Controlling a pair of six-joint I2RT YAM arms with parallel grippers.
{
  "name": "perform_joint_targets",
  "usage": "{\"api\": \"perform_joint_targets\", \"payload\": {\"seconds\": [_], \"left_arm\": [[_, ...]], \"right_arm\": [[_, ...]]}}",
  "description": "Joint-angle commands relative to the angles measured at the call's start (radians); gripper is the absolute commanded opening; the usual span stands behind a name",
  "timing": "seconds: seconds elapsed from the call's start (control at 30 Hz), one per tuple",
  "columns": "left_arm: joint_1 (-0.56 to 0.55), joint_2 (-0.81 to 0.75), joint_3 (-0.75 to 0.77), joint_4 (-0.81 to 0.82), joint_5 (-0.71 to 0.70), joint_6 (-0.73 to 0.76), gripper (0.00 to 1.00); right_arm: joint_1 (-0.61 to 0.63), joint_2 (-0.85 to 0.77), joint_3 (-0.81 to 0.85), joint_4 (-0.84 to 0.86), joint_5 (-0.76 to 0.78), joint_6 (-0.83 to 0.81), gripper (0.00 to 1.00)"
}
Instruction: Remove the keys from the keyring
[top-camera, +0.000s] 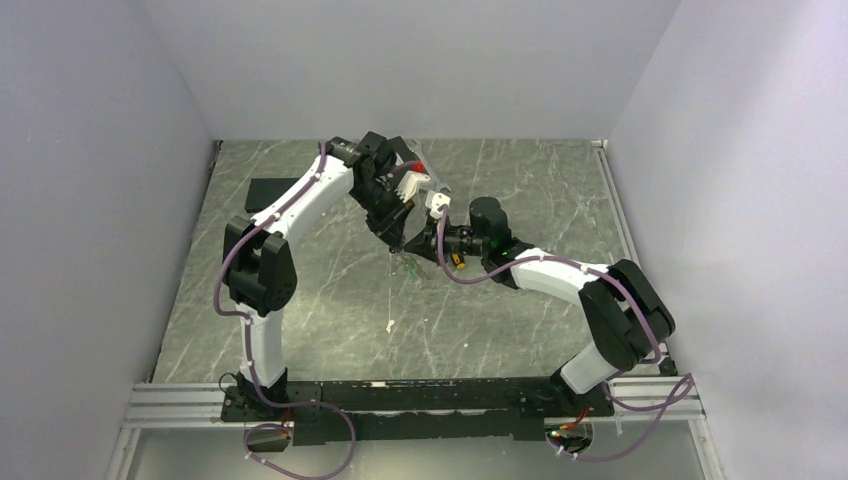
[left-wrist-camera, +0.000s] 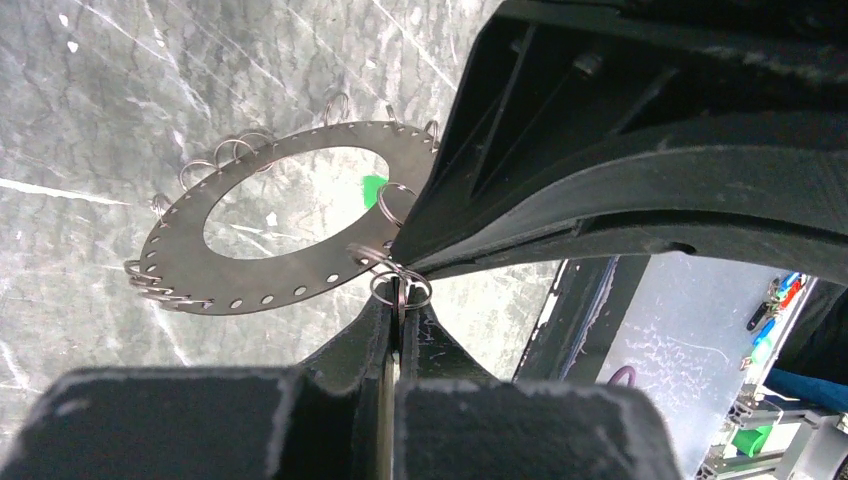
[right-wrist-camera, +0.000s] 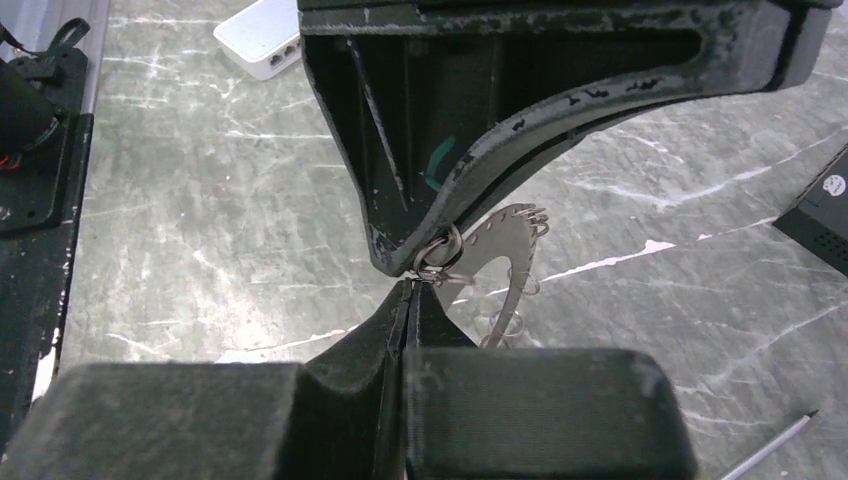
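My two arms meet in the air over the middle of the desk (top-camera: 520, 190), at about twelve o'clock from my bases. My left fingers (left-wrist-camera: 398, 305) are pressed together at the rim of the keyring (left-wrist-camera: 175, 245). I cannot tell whether they nip the plate's edge or a loop threaded there. From that pinch the keyring spreads toward ten o'clock in the left wrist view, clear of the desk. A green tag (left-wrist-camera: 373, 187) shows at its inner edge on the three o'clock side. My right fingers (right-wrist-camera: 408, 295) are together too, tip to tip with the left ones at the same spot. If they have caught one of the keys (left-wrist-camera: 150, 285), it is too small to make out.

The keyring is a thin, flat, perforated metal hoop. I judge it light, stiff and slick, best clamped flat across the plate near the hole being worked. The keys are tiny wire loops, probably springy and apt to twist out of a pinch. Each wants gripping across its wire at the free end, then winding out rather than a straight pull.
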Motion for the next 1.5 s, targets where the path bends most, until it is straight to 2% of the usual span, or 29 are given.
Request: {"api": "perform_joint_targets", "payload": {"seconds": [0.0,0.4,0.57,0.67,0.83,1.0,1.17,1.27,1.47], "left_arm": [[-0.002,-0.021,0.051,-0.042,0.026,0.024,0.00],[0.013,-0.010,0.050,-0.040,0.034,0.015,0.00],[0.013,-0.008,0.051,-0.053,0.054,0.028,0.00],[0.013,-0.011,0.054,-0.062,0.077,0.031,0.00],[0.003,-0.002,0.098,-0.110,0.061,0.066,0.00],[-0.045,-0.017,0.112,-0.128,-0.049,0.103,0.00],[-0.067,0.003,0.136,-0.143,-0.110,0.032,0.00],[-0.066,0.038,0.182,-0.203,-0.108,0.005,0.00],[-0.065,0.031,0.182,-0.220,-0.060,-0.041,0.00]], "right_arm": [[0.000,-0.033,0.018,0.032,-0.028,-0.059,0.00],[0.002,-0.079,-0.032,-0.003,-0.067,-0.216,0.00],[0.000,-0.082,-0.020,-0.011,-0.049,-0.146,0.00],[0.000,-0.073,0.000,0.009,-0.050,-0.048,0.23],[0.000,-0.054,0.003,0.039,-0.062,0.017,0.41],[0.000,-0.043,-0.005,0.046,-0.028,0.019,0.44],[0.001,-0.049,-0.019,0.070,0.010,0.020,0.51],[0.002,-0.052,-0.030,0.055,0.007,-0.024,0.52],[-0.001,-0.043,-0.038,0.000,0.022,-0.133,0.52]]}}
